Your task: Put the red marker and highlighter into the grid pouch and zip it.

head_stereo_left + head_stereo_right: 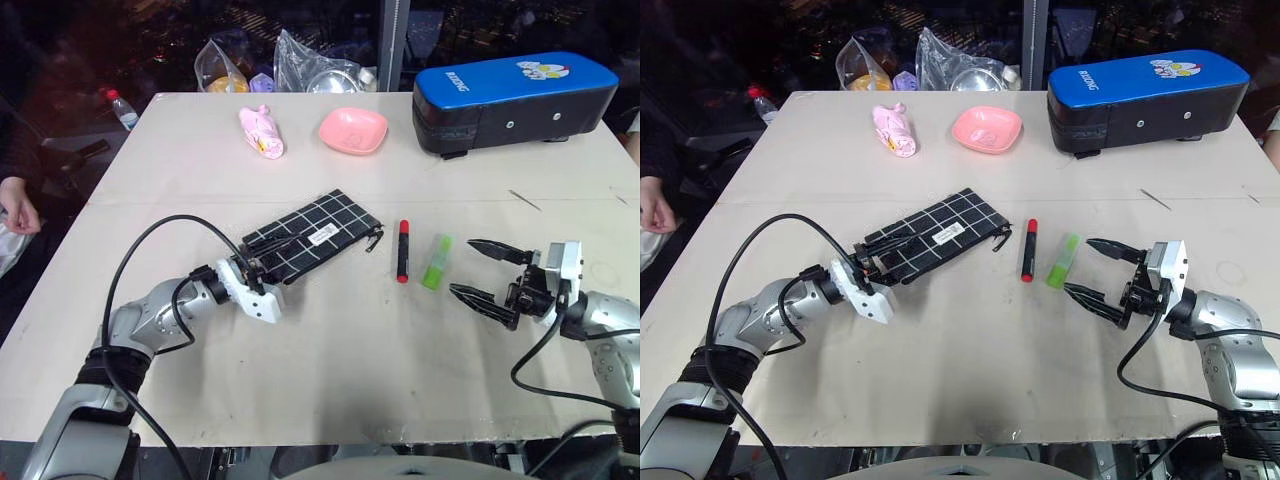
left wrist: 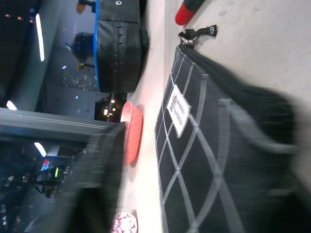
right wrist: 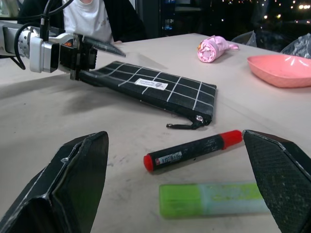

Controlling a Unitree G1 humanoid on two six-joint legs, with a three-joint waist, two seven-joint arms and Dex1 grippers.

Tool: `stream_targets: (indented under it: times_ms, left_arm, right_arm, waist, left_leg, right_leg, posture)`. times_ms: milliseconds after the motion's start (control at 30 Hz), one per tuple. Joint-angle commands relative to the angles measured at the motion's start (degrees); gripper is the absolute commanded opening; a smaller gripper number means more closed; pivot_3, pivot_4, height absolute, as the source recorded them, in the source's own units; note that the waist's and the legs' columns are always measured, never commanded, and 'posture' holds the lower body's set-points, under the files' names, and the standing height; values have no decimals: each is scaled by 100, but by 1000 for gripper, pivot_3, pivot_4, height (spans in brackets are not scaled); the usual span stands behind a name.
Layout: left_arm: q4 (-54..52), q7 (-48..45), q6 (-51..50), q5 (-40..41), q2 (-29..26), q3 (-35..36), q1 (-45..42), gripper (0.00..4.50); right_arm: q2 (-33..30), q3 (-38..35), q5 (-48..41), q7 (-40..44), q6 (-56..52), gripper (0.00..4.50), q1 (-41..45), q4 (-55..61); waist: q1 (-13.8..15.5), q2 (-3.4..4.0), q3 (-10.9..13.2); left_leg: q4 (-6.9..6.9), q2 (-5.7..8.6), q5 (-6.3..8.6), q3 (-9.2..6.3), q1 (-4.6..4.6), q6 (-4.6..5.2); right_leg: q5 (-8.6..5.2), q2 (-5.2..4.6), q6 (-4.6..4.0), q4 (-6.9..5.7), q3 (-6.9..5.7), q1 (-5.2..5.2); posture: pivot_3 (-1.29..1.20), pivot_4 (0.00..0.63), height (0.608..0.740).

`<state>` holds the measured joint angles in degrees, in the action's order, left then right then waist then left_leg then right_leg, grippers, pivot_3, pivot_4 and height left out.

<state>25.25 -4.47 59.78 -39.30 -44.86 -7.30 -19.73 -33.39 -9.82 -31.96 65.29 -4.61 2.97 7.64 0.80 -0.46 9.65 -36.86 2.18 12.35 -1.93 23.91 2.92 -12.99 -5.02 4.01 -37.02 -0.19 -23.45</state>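
The grid pouch lies slanted at the table's middle, its left end raised off the table and its zipper pull at the right end. My left gripper is open at the pouch's near left end. Its jaws straddle that end, and the upper finger is clear of the fabric. The red marker lies just right of the pouch, with the light-green highlighter beside it. Just right of the highlighter, my right gripper stands wide open and empty, pointing at both pens.
A blue-topped black case stands at the back right. A pink bowl and a pink bundle sit at the back middle, with plastic bags behind them. A person's hand rests off the left edge.
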Motion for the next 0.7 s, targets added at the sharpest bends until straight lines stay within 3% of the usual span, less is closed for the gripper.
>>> stream_targets:
  times_ms: [33, 100, 333, 433, 533, 700]
  left_arm:
    - [-49, 230, 66, -45, -121, 8, 56, 907]
    - [35, 258, 26, -52, -136, -25, 79, 114]
    - [332, 188, -100, 189, -65, -150, -5, 114]
    - [299, -656, -471, 1705, 177, -231, 55, 114]
    - [-599, -1886, -1735, 3881, 411, -166, 404, 114]
    - [-1876, -2755, -3225, 5397, 591, 62, 798, 114]
  right_arm:
    - [-18, -64, -54, 29, 102, 4500, 54, 42]
    - [-21, -65, -53, 36, 100, 4500, 60, 39]
    - [-21, -81, -45, 22, 93, 4500, 6, 79]
    - [-15, -122, -42, -27, 104, 4500, -88, 155]
    - [10, -205, -40, -336, -7, 4500, -221, 364]
    - [200, -114, -130, -837, -190, 4500, -282, 769]
  waist:
    - [-1, 0, 0]
    - [-1, 0, 0]
    - [0, 0, -1]
    - [6, 3, -3]
    - [-6, 3, -3]
    - [-16, 2, -2]
  left_leg:
    - [0, 0, 0, 0, 0, 0]
    - [0, 0, 0, 0, 0, 0]
    - [-4, 0, 0, 1, -2, 0]
    - [-6, 0, 0, 1, -3, 0]
    - [-20, -1, 1, 1, 0, 1]
    - [-29, -10, 2, 0, -1, -1]
  right_leg:
    - [0, 0, 0, 0, 0, 0]
    - [0, 0, 0, -1, 0, 0]
    - [0, 0, 0, -5, 1, 1]
    - [0, 0, 0, -9, 1, 1]
    - [0, -11, 0, -18, 2, 0]
    - [-2, -27, -4, -41, 6, -4]
  posture:
    - [0, 150, 726]
    - [0, 150, 726]
    - [0, 150, 726]
    - [0, 150, 726]
    - [0, 150, 726]
    - [0, 150, 726]
